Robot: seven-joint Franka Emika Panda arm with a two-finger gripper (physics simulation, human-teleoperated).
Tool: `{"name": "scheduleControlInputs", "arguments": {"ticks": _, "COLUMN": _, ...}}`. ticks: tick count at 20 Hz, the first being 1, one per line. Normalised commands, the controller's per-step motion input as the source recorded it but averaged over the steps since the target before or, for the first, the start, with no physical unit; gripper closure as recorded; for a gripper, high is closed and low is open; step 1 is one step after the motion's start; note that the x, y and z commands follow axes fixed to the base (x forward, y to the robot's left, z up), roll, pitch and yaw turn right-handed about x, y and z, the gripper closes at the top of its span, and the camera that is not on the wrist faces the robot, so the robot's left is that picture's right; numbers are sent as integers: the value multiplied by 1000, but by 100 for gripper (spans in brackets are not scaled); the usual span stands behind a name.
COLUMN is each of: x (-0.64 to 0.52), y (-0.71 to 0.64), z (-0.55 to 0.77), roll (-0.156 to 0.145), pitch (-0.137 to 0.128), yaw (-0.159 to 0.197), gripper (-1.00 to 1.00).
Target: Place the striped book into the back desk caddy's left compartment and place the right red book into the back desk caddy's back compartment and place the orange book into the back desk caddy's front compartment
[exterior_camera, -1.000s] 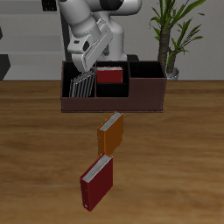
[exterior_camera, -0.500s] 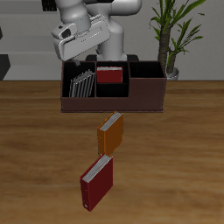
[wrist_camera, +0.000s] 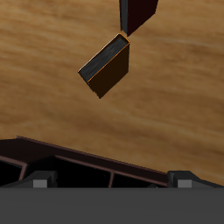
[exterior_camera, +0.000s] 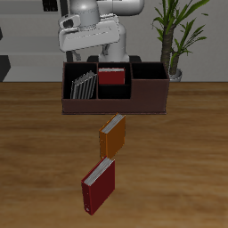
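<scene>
The back desk caddy (exterior_camera: 116,104) stands at the table's back, and its front wall also shows in the wrist view (wrist_camera: 87,162). The striped book (exterior_camera: 83,86) stands in its full-depth end cell. A dark red book (exterior_camera: 111,77) lies in the small back cell. The orange book (exterior_camera: 112,135) lies on the table in front of the caddy and shows in the wrist view (wrist_camera: 105,66). My gripper (exterior_camera: 78,44) hangs high above the caddy, open and empty, with its fingertips (wrist_camera: 39,182) wide apart.
An identical dark red book (exterior_camera: 98,184) lies near the table's front edge, and its corner shows in the wrist view (wrist_camera: 138,12). A potted plant (exterior_camera: 175,40) stands behind the caddy's far end.
My gripper has lifted up and away from the caddy's end cell and turned. The red book stays in the back cell. The other books have not moved.
</scene>
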Motion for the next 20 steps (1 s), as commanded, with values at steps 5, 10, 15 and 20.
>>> {"name": "scheduleControlInputs", "arguments": {"ticks": 5, "x": 118, "y": 219, "z": 138, "roll": 7, "pitch": -30, "yaw": -182, "gripper": -100}}
{"name": "scheduleControlInputs", "arguments": {"ticks": 10, "x": 260, "y": 249, "z": 21, "roll": -5, "pitch": 3, "yaw": -141, "gripper": -100}}
{"name": "scheduleControlInputs", "arguments": {"ticks": 15, "x": 235, "y": 223, "z": -91, "roll": -3, "pitch": -9, "yaw": -40, "gripper": -100}}
{"name": "scheduleControlInputs", "arguments": {"ticks": 20, "x": 301, "y": 220, "z": -28, "roll": 1, "pitch": -34, "yaw": -41, "gripper": -100}}
